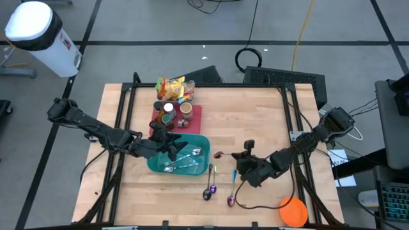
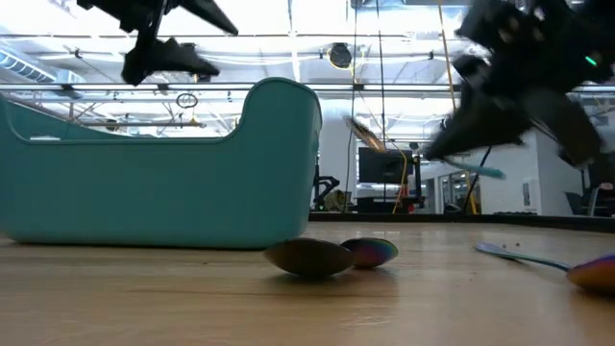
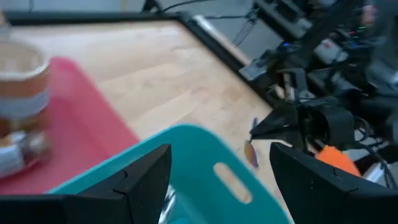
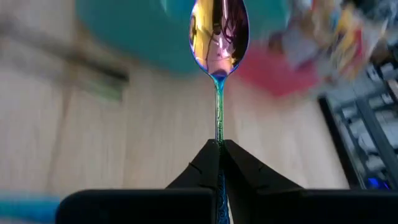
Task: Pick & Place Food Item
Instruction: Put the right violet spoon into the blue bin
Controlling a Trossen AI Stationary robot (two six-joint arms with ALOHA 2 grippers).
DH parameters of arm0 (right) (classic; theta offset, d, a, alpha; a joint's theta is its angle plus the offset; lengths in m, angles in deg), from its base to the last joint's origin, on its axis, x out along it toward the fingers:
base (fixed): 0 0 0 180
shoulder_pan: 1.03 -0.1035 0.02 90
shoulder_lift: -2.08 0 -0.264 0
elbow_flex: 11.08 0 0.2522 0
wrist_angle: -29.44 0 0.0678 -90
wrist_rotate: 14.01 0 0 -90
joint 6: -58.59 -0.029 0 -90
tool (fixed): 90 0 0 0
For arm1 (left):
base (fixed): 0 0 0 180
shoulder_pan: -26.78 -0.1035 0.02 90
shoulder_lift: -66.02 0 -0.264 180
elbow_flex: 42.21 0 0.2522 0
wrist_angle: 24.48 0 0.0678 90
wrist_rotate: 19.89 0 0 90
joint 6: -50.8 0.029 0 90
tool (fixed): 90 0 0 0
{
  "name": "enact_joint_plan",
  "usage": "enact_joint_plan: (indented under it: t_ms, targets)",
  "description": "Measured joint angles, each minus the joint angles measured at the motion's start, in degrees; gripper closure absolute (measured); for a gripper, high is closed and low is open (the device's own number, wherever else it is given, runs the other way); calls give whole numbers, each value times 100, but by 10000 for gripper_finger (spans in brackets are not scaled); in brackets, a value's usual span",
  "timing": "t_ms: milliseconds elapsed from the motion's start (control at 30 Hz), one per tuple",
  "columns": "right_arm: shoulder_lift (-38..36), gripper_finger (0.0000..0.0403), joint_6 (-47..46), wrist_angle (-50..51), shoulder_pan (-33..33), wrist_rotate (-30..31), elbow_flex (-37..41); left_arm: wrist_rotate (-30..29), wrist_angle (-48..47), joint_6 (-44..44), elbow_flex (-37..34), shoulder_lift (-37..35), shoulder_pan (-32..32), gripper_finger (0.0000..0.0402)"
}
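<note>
The right pincer (image 4: 217, 148) is clamped on the thin handle of a shiny spoon (image 4: 219, 34). The spoon's bowl sticks out past the pincer tips, up above the worktop (image 1: 255, 115), just right of the teal bin (image 1: 201, 165). The left pincer (image 3: 217, 171) hangs over the bin, fingers apart.

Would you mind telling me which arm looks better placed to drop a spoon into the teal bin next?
Probably the right: its hand is shut on an iridescent spoon pointed toward the teal bin. The left hand hovers open and empty above that bin.
</note>
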Motion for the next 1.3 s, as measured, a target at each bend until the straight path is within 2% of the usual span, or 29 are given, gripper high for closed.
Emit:
enact_joint_plan:
  t_ms: [233, 367, 567, 700, 1300]
  targets:
    - [-204, 403, 1904, -2204, 265, -308, -19, -4, 951, 1073, -4, 256, -2, 121]
    - [-260, 403, 2425, -2848, 413, -324, -39, 116, 1652, 1132, -4, 637, -117, 121]
    - [-258, 403, 2128, -2527, 555, -439, -55, 943, 3256, 1562, -4, 1479, -364, 121]
    - [-256, 403, 2008, -2343, 548, -433, -55, 1418, 3944, 2050, -4, 1815, -380, 121]
    - [-258, 403, 2050, -2520, 779, -282, -55, 1300, 3603, 2075, -4, 1912, -544, 121]
